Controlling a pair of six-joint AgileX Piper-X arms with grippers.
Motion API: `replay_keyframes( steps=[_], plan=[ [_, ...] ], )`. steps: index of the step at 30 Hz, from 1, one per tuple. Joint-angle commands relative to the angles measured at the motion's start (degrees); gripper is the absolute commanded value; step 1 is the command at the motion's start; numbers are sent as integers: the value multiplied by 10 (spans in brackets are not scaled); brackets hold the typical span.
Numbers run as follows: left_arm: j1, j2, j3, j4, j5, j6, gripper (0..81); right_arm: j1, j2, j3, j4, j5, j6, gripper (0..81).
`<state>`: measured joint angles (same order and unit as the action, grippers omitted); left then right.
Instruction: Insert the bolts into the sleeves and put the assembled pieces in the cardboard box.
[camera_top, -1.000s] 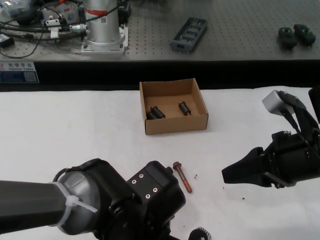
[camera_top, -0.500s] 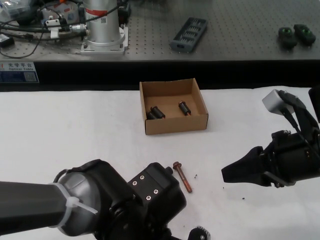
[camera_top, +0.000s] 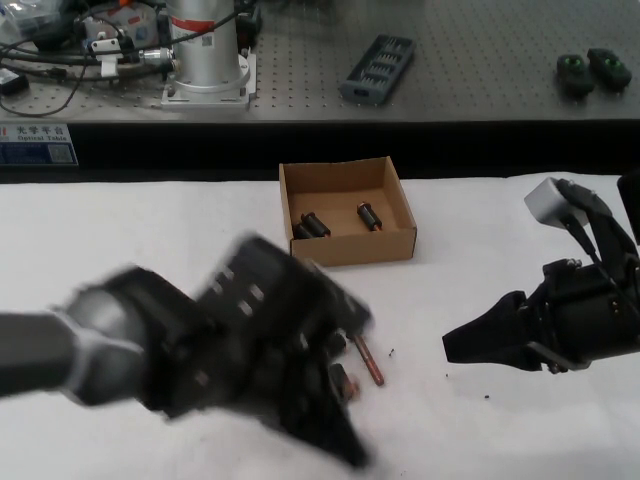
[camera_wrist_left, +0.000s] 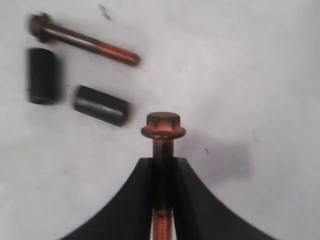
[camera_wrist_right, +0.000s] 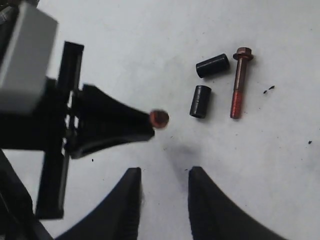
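The left end effector (camera_wrist_left: 163, 167) is clamped on a copper bolt (camera_wrist_left: 163, 131). The right end effector (camera_wrist_right: 165, 182) is parted and holds nothing. A loose bolt (camera_top: 368, 362) lies lower centre of the high view, with two sleeves (camera_wrist_left: 101, 104) just beside it. The cardboard box (camera_top: 350, 250) sits at centre.

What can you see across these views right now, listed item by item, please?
cardboard box: one, brown, far middle of the white bench
assembled pieces: three, black with copper, inside the cardboard box
sleeves: two, black, lying on the bench by the loose bolt
loose bolt: one, copper, lying on the bench
held bolt: one, copper, in the left pincer
rack: one, grey, on the table behind
left pincer: one, black, shut on the held bolt
right pincer: one, black, open, over the bench
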<state>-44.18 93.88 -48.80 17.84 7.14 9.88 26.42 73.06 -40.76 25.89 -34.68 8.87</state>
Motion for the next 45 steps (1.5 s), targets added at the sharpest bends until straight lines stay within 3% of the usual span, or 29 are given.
replay_keyframes(
  steps=[1,7,15,21,25,33,45],
  plan=[
    [64,-62,-11,-65,-9,-157,65,-2,-2,-1,-9,8,-10,247],
    [129,-107,6,-84,-3,-254,65,17,44,-13,-3,27,-9,247],
    [180,-199,78,-212,6,-395,65,92,163,-131,59,104,-12,247],
    [183,-287,127,-231,-48,-409,65,120,238,-225,99,126,-12,247],
    [192,-336,164,-231,-65,-435,65,131,293,-282,157,181,-27,247],
    [243,-357,225,-253,-65,-487,65,145,338,-317,206,261,-29,247],
    [314,-357,231,-291,-5,-487,65,196,397,-377,244,278,-16,307]
  ],
)
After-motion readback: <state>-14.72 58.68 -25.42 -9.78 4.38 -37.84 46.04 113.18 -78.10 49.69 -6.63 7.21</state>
